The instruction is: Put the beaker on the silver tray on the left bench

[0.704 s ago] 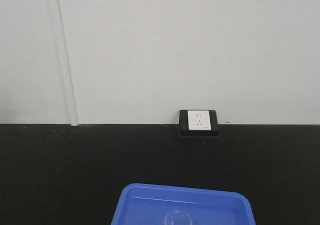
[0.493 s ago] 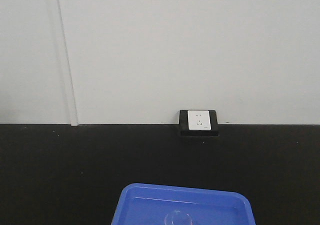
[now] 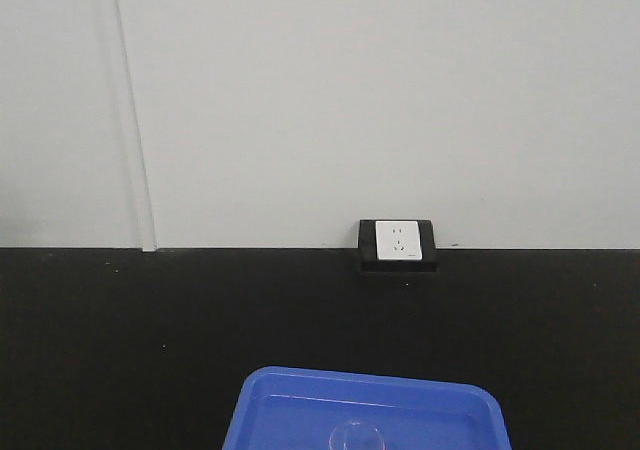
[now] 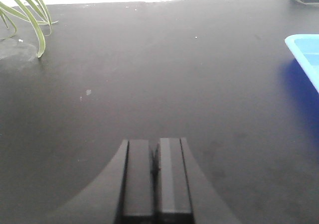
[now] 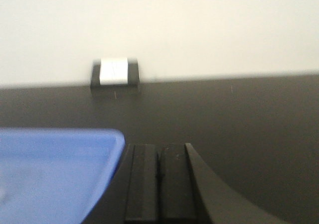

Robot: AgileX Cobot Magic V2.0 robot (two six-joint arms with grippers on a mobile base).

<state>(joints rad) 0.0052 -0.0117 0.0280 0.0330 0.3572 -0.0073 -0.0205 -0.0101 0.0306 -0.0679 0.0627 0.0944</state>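
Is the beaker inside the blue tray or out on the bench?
Inside: in the front view the beaker shows as a clear rim within the blue tray, at the frame's bottom edge.

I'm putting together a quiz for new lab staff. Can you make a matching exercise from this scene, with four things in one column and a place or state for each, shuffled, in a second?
Things
1. beaker
2. wall socket
3. plant leaves
4. left gripper

Place or state
A. fingers shut, nothing between them
B. green, in the top left corner of the left wrist view
C. inside the blue tray
D. where the wall meets the black bench top

Pairs: 1-C, 2-D, 3-B, 4-A
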